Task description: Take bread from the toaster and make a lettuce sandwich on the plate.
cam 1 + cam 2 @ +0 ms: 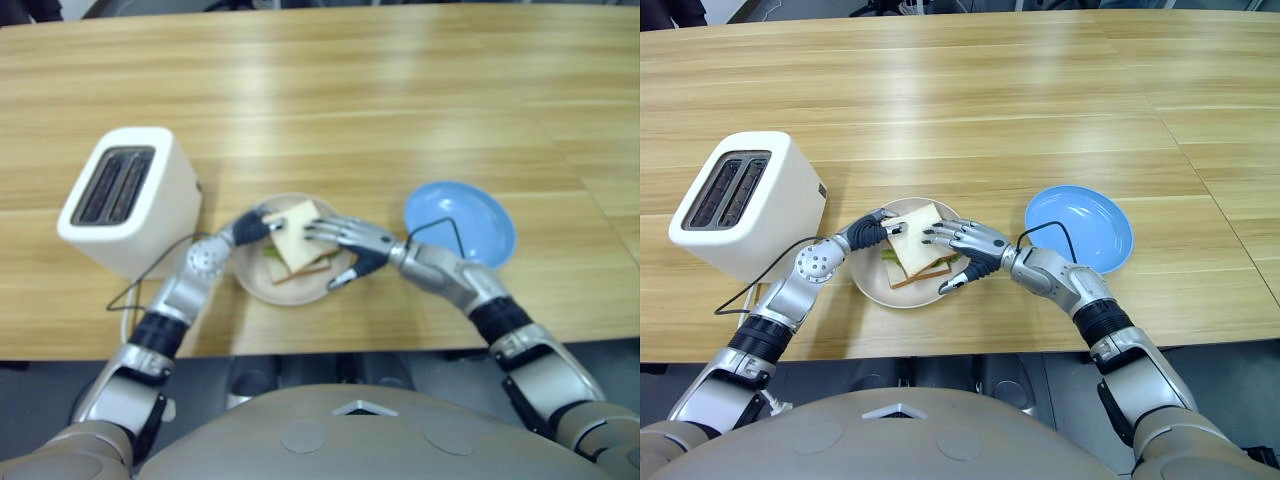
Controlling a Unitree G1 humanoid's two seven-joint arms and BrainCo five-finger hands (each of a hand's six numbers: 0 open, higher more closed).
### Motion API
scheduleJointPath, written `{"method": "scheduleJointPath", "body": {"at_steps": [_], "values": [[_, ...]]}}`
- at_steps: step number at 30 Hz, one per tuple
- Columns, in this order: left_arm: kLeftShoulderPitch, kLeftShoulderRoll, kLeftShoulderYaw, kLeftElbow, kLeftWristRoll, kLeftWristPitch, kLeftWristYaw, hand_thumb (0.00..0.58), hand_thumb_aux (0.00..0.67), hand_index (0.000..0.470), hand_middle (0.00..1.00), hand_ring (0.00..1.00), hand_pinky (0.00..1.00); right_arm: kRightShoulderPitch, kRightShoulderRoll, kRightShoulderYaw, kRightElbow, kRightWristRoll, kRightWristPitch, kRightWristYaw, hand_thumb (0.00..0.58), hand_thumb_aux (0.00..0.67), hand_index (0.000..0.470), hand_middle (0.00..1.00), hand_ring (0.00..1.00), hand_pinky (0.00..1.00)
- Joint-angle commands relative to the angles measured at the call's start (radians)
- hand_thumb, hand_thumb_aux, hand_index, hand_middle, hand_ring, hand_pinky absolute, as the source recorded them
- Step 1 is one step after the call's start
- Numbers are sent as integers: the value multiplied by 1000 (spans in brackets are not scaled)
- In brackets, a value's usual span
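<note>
Right eye view: with our left hand we pinch the top slice at its left corner. Our right hand rests spread-fingered on its right edge. It lies over lettuce on the plate, beside the toaster.

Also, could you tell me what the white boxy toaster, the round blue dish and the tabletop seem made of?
White boxy toaster: probably plastic or painted metal; smooth matte shell, rounded corners. Round blue dish: plastic or glazed ceramic; its surface shows a soft sheen. Tabletop: light wood or wood-look laminate; straight grain, visible seams.
</note>
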Motion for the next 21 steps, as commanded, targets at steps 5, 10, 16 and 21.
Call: {"method": "scheduleJointPath", "body": {"at_steps": [5, 10, 16, 21], "values": [[-16, 58, 41, -71, 229, 1, 296, 0, 0, 0, 1000, 1000, 1000, -34, -52, 127, 59, -96, 83, 64, 0, 0, 0, 0, 0, 0], [8, 86, 94, -159, 298, -7, 427, 0, 0, 0, 0, 0, 0, -61, -58, 139, 46, -90, 101, 34, 0, 0, 0, 0, 0, 0], [54, 128, 165, -306, 298, -99, 494, 0, 0, 0, 0, 0, 0, -74, -39, 80, -14, -37, 101, -101, 0, 0, 0, 0, 0, 0], [167, 165, 234, -461, 58, -232, 343, 500, 420, 289, 0, 0, 0, -22, -34, -39, -108, 205, 41, -102, 580, 670, 460, 0, 0, 0]]}}
